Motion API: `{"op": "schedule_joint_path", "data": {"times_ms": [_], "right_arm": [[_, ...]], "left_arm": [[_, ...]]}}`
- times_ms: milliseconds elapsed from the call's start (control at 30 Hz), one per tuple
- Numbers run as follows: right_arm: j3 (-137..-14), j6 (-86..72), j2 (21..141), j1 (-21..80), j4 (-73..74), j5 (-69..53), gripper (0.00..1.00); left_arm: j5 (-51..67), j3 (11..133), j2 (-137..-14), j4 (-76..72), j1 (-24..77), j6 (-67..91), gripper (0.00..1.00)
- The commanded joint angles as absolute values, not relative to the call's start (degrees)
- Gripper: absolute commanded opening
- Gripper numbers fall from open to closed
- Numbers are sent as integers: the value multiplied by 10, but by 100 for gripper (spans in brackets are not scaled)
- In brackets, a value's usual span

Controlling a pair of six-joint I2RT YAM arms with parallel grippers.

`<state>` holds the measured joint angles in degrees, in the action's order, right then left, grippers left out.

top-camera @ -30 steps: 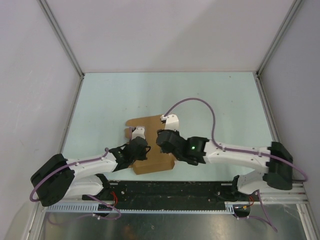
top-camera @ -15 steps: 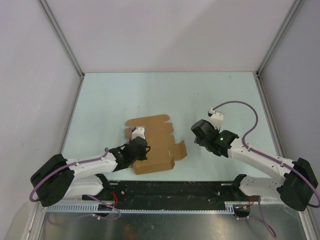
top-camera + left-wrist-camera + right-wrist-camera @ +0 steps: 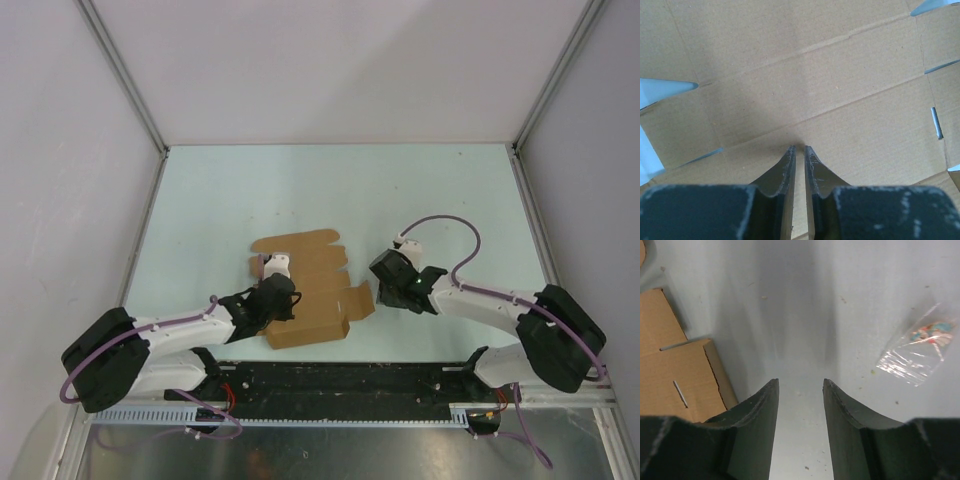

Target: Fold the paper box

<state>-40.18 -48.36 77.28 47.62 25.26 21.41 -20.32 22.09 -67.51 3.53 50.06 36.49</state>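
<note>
Flat die-cut paper box [image 3: 315, 285] on the table [image 3: 250, 190], pinned under left gripper [image 3: 800, 147], jaws nearly pressed together; right gripper [image 3: 800, 384] spread, empty, beside its flap [image 3: 710, 370]. Probably light, thin, hinging at creases; best taken by a flap edge.

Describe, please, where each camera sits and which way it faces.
Top external: above, behind the bases, looking down on the table, left arm, right arm and the paper box.
Left wrist: on the left arm, facing down at the box; left claw nearly shut.
Right wrist: on the right arm, facing the table; right claw open, plastic scrap right.
Shared: all show the box.
</note>
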Motion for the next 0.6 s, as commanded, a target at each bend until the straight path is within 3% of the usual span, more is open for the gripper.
{"op": "schedule_joint_path", "data": {"times_ms": [0, 567], "right_arm": [[-388, -464, 790, 476, 175, 171, 45], [-384, -430, 821, 499, 73, 74, 45]], "left_arm": [[-192, 234, -679, 30, 498, 366, 16], [-191, 238, -687, 29, 498, 365, 15]]}}
